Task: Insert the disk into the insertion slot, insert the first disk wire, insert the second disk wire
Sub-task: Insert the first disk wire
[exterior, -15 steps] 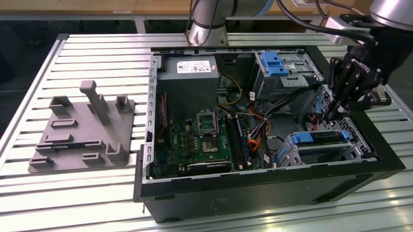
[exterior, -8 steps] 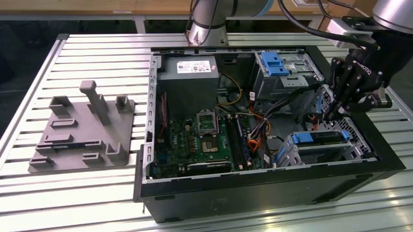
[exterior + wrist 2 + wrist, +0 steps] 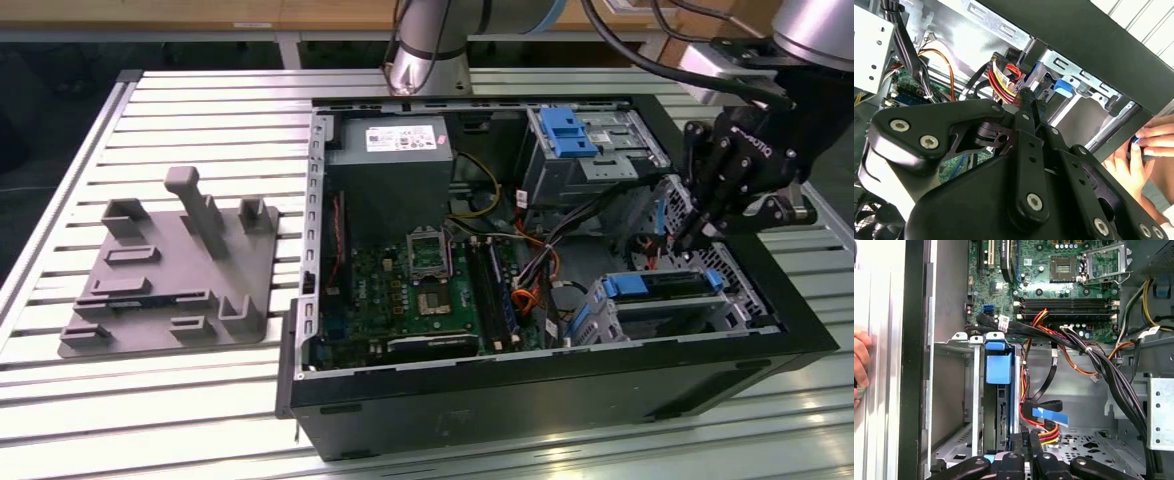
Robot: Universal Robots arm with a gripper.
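Note:
The disk (image 3: 658, 286) lies inside the insertion slot (image 3: 638, 322), a perforated metal cage in the open computer case's near right corner. Its blue end handle (image 3: 995, 365) faces the motherboard. My gripper (image 3: 681, 240) hangs just above the far end of the disk, and its black fingers (image 3: 1019, 456) come together at the tip. In both wire-facing wrist views a red, yellow and black disk wire (image 3: 1040, 426) curls up to my gripper (image 3: 1026, 438), which looks shut on the wire's end. The same bundle (image 3: 1000, 80) meets my gripper (image 3: 1025, 92) beside the cage (image 3: 1079, 75).
A taller grey bay with a blue clip (image 3: 574, 130) stands behind the slot. Thick black cables (image 3: 1104, 365) cross between the motherboard (image 3: 427, 280) and the cage. A person's hand (image 3: 1131, 160) rests outside the case wall. A grey fixture plate (image 3: 167, 270) sits at the exterior view's left.

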